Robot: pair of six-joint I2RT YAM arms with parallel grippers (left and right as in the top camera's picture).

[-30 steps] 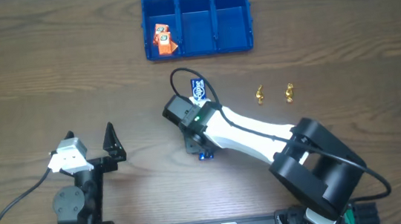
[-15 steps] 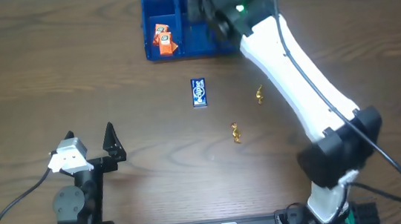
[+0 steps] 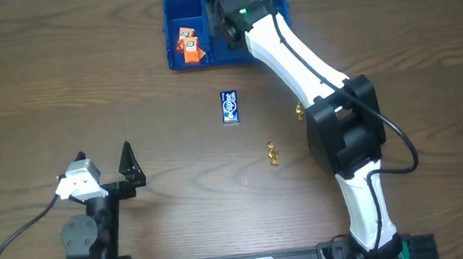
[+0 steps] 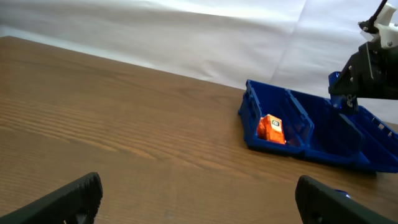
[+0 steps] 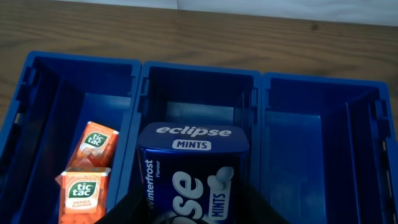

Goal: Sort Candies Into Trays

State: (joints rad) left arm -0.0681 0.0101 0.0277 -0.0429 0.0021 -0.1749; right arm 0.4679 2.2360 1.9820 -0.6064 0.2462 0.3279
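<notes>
A blue three-compartment tray (image 3: 274, 52) stands at the far side of the table. Its left compartment holds two orange candy boxes (image 3: 189, 45) (image 5: 92, 147). My right gripper (image 3: 224, 8) (image 5: 193, 214) is shut on a dark blue mint tin (image 5: 191, 174), which hangs over the middle compartment (image 5: 200, 93). A second blue mint pack (image 3: 229, 106) lies flat on the table below the tray. Two gold-wrapped candies (image 3: 273, 153) (image 3: 299, 110) lie to its right. My left gripper (image 3: 106, 164) (image 4: 199, 186) stands open near its base, far from the tray (image 4: 283, 146).
The right arm (image 3: 296, 49) stretches diagonally across the table's right half and over the tray's front edge. The tray's right compartment (image 5: 323, 118) holds nothing. Bare wood lies all around the left gripper.
The right arm rose from mid-table with the mint tin and swung up to the tray, then shifted left over it. One gold candy now lies nearer the middle. The left arm stayed still.
</notes>
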